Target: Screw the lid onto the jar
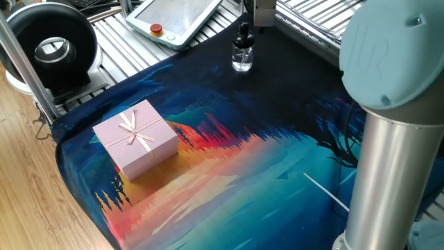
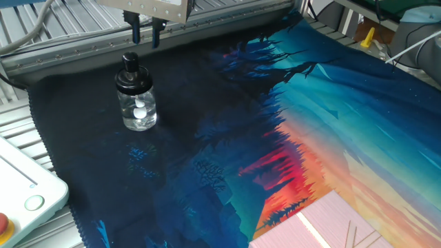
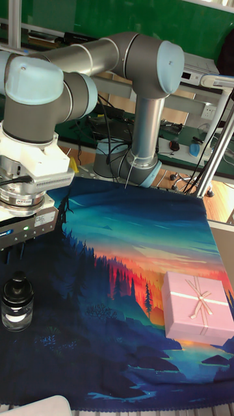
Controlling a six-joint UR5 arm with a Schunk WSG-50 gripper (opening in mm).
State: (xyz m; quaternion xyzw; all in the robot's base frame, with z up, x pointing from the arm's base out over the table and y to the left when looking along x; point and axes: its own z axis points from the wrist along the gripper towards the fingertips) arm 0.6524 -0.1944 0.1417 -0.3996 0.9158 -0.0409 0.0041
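The jar (image 2: 138,110) stands upright at the far left of the counter (image 2: 207,151), on the dark end of the painted mat, the lid (image 2: 131,74) already seated on its neck. The fingers (image 2: 145,32) hang just above and slightly behind, parted, gripping nothing. The pink gift box (image 1: 136,138) sits well apart. Best play: centre over the bulb, drop straight, clamp the black collar, then twist.

Bright, even indoor light; soft shadows; all views sharp; faint glare on arm housing (image 1: 388,55).
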